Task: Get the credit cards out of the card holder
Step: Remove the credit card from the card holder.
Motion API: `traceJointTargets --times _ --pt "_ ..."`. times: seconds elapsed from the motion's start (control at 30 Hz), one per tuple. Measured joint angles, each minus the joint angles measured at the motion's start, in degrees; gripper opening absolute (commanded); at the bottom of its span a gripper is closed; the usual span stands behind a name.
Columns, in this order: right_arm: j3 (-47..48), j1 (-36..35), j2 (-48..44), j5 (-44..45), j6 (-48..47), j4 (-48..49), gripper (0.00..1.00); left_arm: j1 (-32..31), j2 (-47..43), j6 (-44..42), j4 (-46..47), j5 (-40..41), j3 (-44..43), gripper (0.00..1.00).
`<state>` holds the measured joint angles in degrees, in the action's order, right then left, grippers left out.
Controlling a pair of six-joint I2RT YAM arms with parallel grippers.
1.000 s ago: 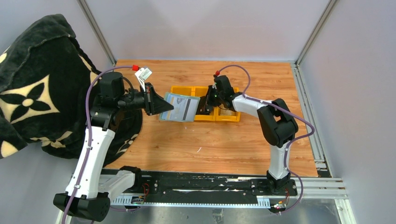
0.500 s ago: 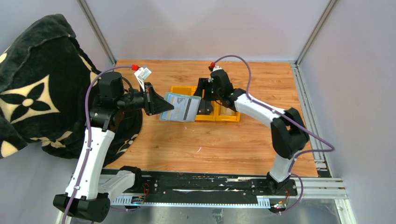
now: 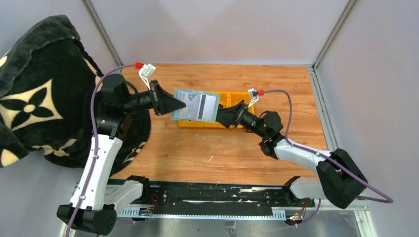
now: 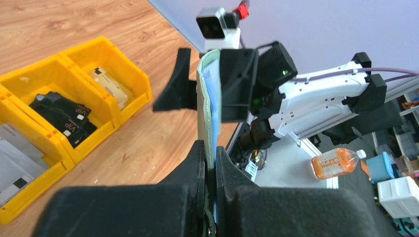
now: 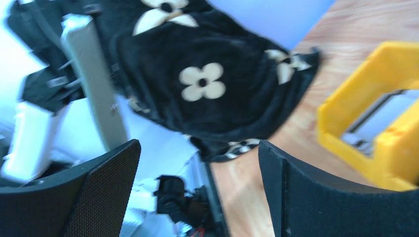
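My left gripper (image 3: pixel 182 105) is shut on the left edge of the sage-green card holder (image 3: pixel 196 106) and holds it in the air above the yellow tray (image 3: pixel 236 98). A pale credit card with a dark stripe (image 3: pixel 203 106) shows on the holder's upper face. The left wrist view has the holder (image 4: pixel 207 98) edge-on between my left gripper's (image 4: pixel 210 150) fingers. My right gripper (image 3: pixel 221 115) is open at the holder's right edge. Its fingers (image 4: pixel 173 91) stand to one side of that far edge and grip nothing. The right wrist view is blurred, with the right gripper (image 5: pixel 197 148) wide open.
The tray's compartments hold a tan-gold card (image 4: pixel 106 81), black cards (image 4: pixel 59 113) and grey cards (image 4: pixel 15 165). A black blanket with pale flowers (image 3: pixel 34 89) lies at the table's left edge. Grey walls close the back and sides.
My right gripper opened, left the tray and swung round to the holder's right edge. My left gripper carried the holder up a little, still over the tray.
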<state>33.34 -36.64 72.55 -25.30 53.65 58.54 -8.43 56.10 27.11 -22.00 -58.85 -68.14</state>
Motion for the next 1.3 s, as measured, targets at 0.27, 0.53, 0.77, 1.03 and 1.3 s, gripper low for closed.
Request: traceJointTargets --times 0.27,0.53,0.77,1.03,1.3 --pt "-3.69 -5.09 2.99 -2.16 10.21 22.75 0.92 0.0 0.07 7.69 8.52 -0.28 3.28 0.0" --pt "-2.16 -7.15 7.3 -1.03 12.52 27.34 0.92 0.0 -0.02 10.21 10.86 -0.35 3.3 0.0" --pt "-5.57 -7.23 1.53 1.33 9.14 27.63 0.92 0.0 -0.46 10.16 10.73 -0.5 3.28 0.0" --pt "-2.6 -9.01 0.59 -0.46 6.19 27.41 0.92 0.0 -0.5 11.1 10.8 -0.5 3.28 0.0" --pt "1.95 -9.99 -1.2 0.31 0.46 16.33 0.02 0.0 -1.44 11.78 10.8 -0.61 3.28 0.02"
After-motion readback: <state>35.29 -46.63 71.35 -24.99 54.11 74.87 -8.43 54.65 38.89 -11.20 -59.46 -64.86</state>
